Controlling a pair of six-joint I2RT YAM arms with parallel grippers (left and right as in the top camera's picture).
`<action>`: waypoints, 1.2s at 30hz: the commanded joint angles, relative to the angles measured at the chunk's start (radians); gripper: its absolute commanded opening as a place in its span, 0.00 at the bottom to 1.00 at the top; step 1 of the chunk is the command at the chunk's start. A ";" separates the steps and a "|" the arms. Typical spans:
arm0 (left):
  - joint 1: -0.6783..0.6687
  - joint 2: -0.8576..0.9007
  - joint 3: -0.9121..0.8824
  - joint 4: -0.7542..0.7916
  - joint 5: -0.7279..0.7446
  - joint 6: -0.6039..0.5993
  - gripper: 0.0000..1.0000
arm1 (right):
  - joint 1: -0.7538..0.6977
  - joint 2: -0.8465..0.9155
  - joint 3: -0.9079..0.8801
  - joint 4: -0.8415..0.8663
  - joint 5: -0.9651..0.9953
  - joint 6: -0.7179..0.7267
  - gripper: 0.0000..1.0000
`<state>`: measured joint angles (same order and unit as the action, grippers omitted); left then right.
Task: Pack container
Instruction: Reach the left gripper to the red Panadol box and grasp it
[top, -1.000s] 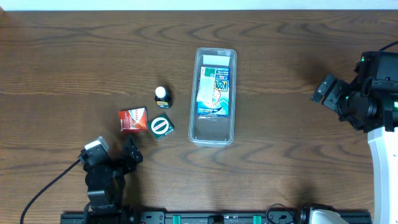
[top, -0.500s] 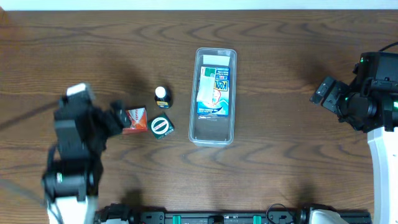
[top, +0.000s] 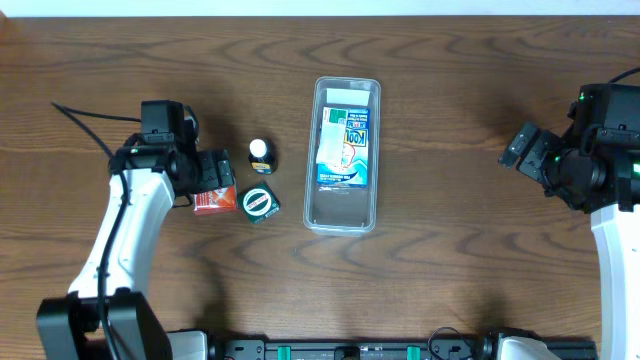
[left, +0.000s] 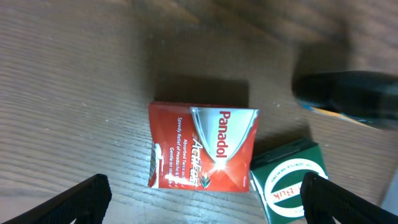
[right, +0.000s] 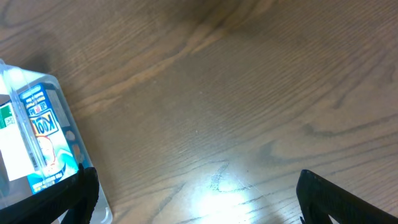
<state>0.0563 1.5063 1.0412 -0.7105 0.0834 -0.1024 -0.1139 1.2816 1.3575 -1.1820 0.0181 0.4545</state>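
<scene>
The container (top: 341, 210) is a long clear tray at the table's middle, with a blue box (top: 345, 148) lying in it. To its left are a red Panadol box (top: 214, 201), a green box with a round logo (top: 259, 204) and a small dark bottle (top: 260, 152). My left gripper (top: 208, 172) is open and hovers just above the red box. In the left wrist view the Panadol box (left: 202, 149) lies between and ahead of the open fingers (left: 202, 206), with the green box (left: 292, 183) at the right. My right gripper (top: 524, 146) is open and empty, far right of the container.
The right wrist view shows bare wood between the open fingers (right: 199, 199) and the container's corner (right: 81, 168) with the blue box (right: 43, 134) at the left. The blurred dark bottle (left: 348, 96) shows at the right of the left wrist view.
My left arm has swung from the table's front edge up and over to the red Panadol box. The right arm and all the objects have not moved.
</scene>
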 joint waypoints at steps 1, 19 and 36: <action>0.000 0.032 0.005 -0.003 0.011 0.029 0.98 | -0.010 -0.004 0.004 0.000 0.004 -0.011 0.99; 0.000 0.229 0.003 0.005 0.011 0.099 0.98 | -0.010 -0.004 0.004 0.000 0.004 -0.011 0.99; 0.000 0.306 0.004 0.035 -0.084 0.085 0.86 | -0.010 -0.004 0.004 0.000 0.004 -0.011 0.99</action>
<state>0.0555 1.7962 1.0412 -0.6796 0.0467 -0.0010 -0.1139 1.2816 1.3575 -1.1820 0.0181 0.4545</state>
